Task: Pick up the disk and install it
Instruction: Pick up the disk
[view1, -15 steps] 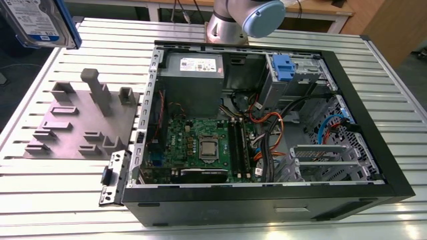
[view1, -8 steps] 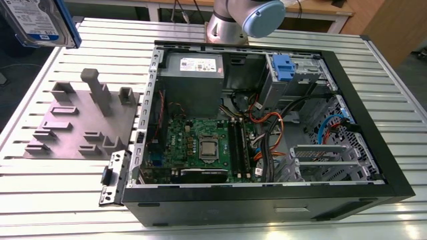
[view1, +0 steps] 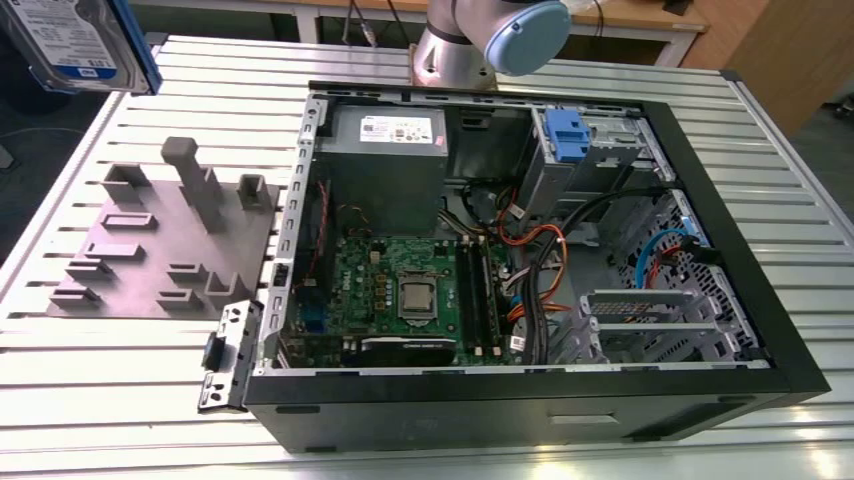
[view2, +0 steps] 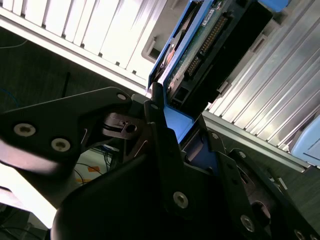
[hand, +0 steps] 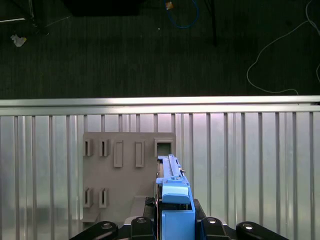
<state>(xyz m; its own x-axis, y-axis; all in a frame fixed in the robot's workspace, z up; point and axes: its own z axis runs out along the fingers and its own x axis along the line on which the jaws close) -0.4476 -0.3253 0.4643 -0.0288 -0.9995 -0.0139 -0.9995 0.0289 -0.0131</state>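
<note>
The disk (view1: 67, 40), one flat silver metal slab in a blue plastic frame, hangs in the air by the table's (view1: 107, 390) far corner at the exterior view's left. The one black gripper (hand: 175, 216) is clamped on it edge-on. Next comes one grey moulded block (view1: 160, 240) of slots and posts, then one open black computer case (view1: 534, 410) on ribbed aluminium slats.

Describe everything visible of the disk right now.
The disk is a flat silver metal drive with a white-and-blue label and a blue plastic bracket round its edges. The second wrist view shows its green circuit board and a connector row. It hangs in the air at the exterior view's upper left, clear of the table, near the grey fixture. The gripper is shut on its bracket end; nothing else touches it.
</note>
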